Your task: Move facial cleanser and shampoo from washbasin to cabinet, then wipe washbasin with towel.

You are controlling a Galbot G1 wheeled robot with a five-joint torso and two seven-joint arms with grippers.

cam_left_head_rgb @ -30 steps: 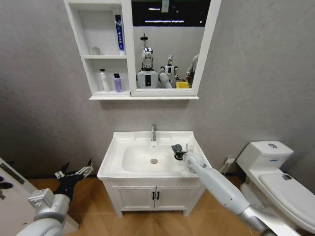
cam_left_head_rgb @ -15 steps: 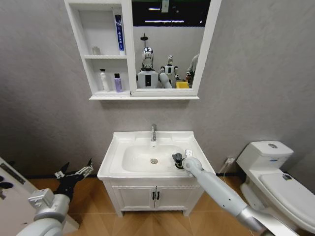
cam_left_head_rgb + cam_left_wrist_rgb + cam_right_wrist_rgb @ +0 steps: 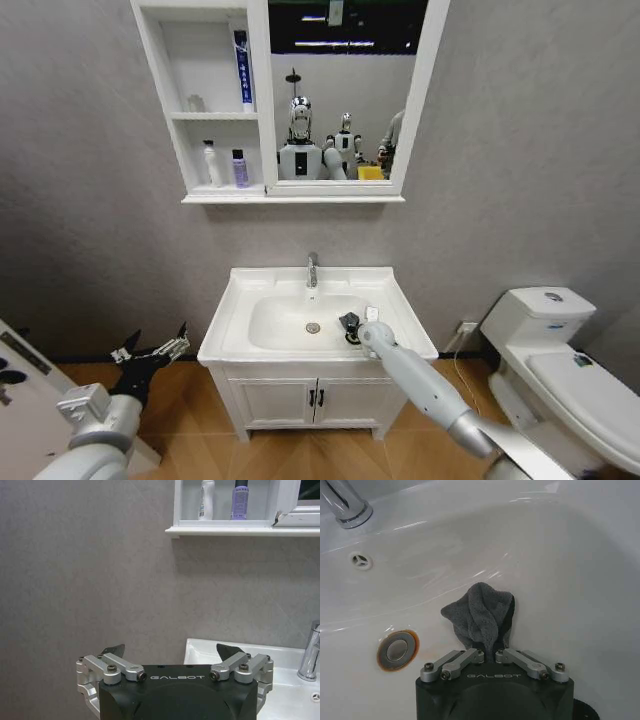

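Towel [image 3: 481,614], soft and limp, bunches in the right gripper [image 3: 489,655], pinched tight at one end low-centre over the washbasin [image 3: 560,570]; left gripper [image 3: 170,652] gapes empty.

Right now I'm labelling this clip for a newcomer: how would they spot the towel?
Find the white washbasin under the wall cabinet. At the bowl's right side, the right gripper pinches the towel, a dark grey, fuzzy, crumpled cloth: the one dark soft thing against the glossy white ceramic.
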